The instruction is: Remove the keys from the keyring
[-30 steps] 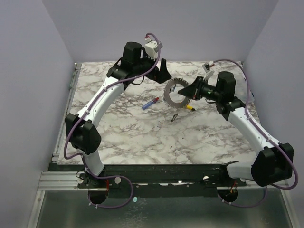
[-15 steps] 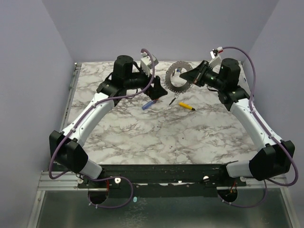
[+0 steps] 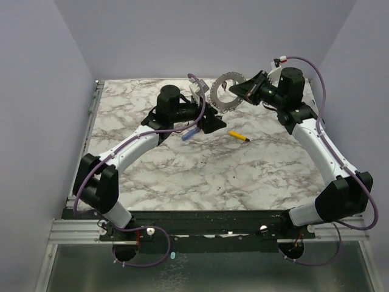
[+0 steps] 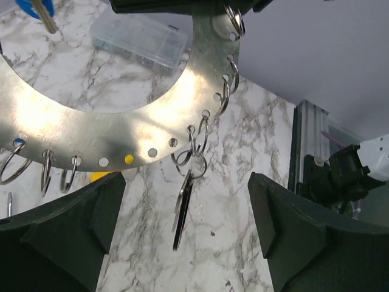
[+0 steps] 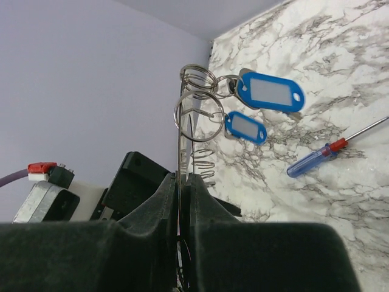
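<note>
My right gripper (image 3: pixel 246 91) is shut on the rim of the keyring (image 3: pixel 226 92), a grey toothed disc with a wide hole, and holds it upright above the table's back. In the right wrist view the fingers (image 5: pixel 167 201) pinch the keyring (image 5: pixel 180 152) edge-on, and two blue-tagged keys (image 5: pixel 270 91) hang from split rings. My left gripper (image 3: pixel 209 121) is open just below the keyring. In the left wrist view the keyring (image 4: pixel 121 131) spans the top, and a dark key (image 4: pixel 182 210) hangs edge-on between the spread fingers of my left gripper (image 4: pixel 185 234), touching neither.
A red-and-blue screwdriver (image 3: pixel 191 132) lies beside my left gripper, and also shows in the right wrist view (image 5: pixel 316 159). A yellow-and-black stick (image 3: pixel 239 136) lies right of it. A clear plastic box (image 4: pixel 140 39) sits at the back. Walls close in on three sides.
My right gripper lifted the keyring up and toward the back. My left arm swung from the back to below the keyring, so the hanging key now sits between its open fingers.
</note>
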